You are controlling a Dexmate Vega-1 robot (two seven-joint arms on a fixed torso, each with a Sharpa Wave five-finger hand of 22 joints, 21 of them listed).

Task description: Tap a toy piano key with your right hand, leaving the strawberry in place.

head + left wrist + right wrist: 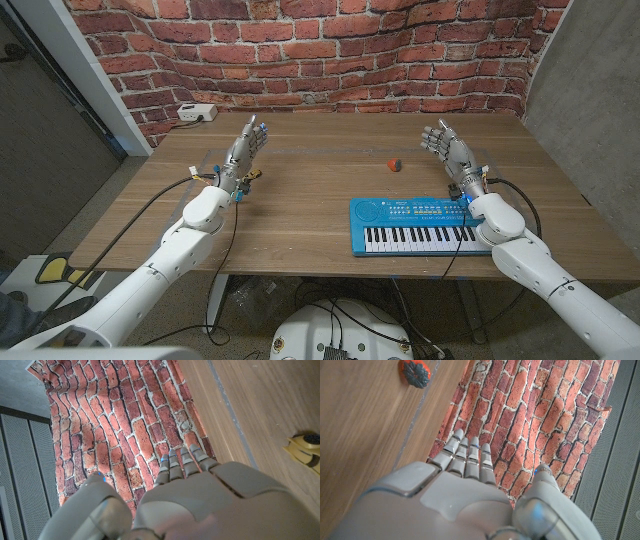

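Looking down over the wooden table (300, 190), we see the right hand (452, 152) raised above it with its fingers (470, 457) straight, close together and holding nothing, just beyond the far right corner of the blue toy piano (420, 226), which lies near the table's front edge with its white keys toward us. We spot the strawberry (395, 164) sitting alone on the wood behind the piano, apart from both it and the hand. Over on the other side, our left hand (244, 150) stands upright too, fingers (181, 462) extended and empty, well away from the piano.
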